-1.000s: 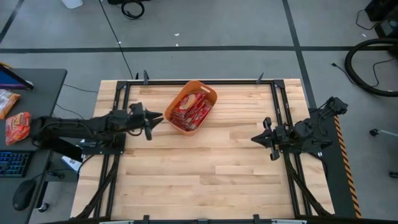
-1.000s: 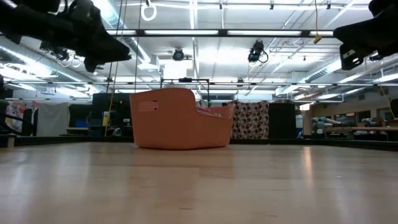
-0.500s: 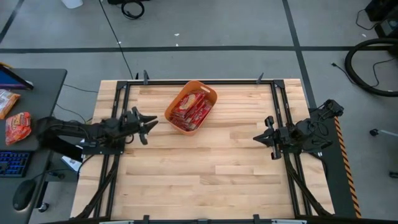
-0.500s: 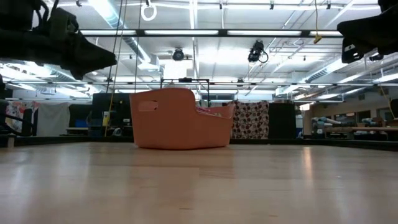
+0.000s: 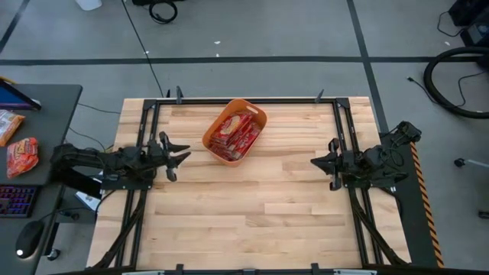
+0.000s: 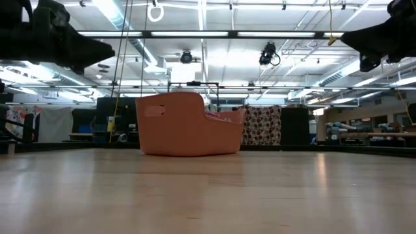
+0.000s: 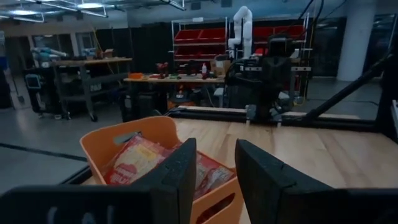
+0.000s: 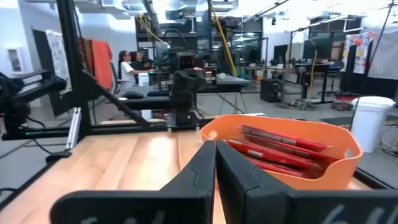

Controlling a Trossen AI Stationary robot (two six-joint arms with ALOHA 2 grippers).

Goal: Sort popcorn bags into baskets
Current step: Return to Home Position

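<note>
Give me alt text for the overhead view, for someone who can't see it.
An orange tub holding red popcorn bags sits near the back edge of a wooden table. The left gripper, open, and the right gripper, shut, hover empty at opposite sides.

No writing, brand, number or sign can be read in any view. The red popcorn bags (image 5: 231, 137) lying in the orange tub (image 5: 246, 105) have printed cream panels, but the print is too small and blurred to make out, both from above and in the two wrist views. Nothing legible shows on the tub's wall in the low view, and the shapes in the room behind it cannot be read as signs.
</note>
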